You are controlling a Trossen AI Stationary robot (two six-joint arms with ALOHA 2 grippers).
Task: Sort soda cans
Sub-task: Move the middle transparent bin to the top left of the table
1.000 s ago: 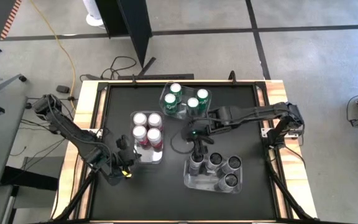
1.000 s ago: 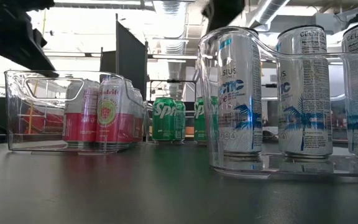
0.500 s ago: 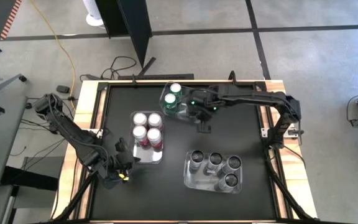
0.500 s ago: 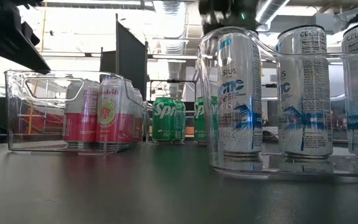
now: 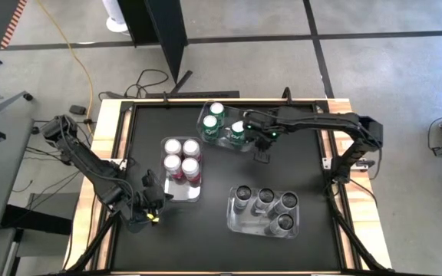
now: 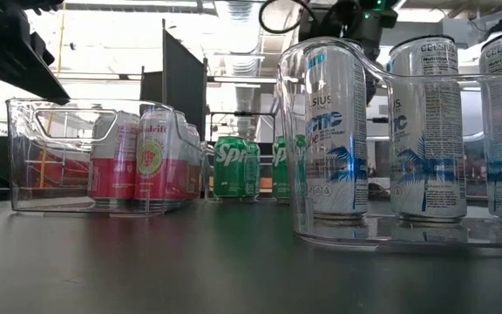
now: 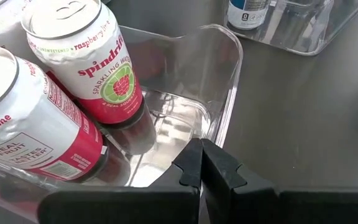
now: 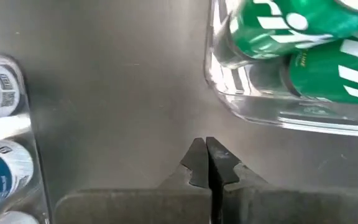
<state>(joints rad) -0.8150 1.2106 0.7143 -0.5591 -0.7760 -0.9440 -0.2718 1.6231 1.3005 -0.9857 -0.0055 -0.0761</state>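
Dark silver-topped soda cans, all four in clear plastic bin. Right hand fingers together, empty, pulled back from it toward green cans. Pink cans binned; left hand pinched together, parked beside them. Sort looks done.

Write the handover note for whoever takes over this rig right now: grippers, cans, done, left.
Left gripper: shut, empty, at the near end of the bin with the red cans.
Right gripper: shut, empty, above bare table beside the bin of green cans.
Red cans: four in the left bin.
Green cans: in the far bin, partly hidden by the right arm.
Dark cans: four in the near right bin.
Done: every visible can is binned by colour.
Left: confirm the green count, then park the arms.
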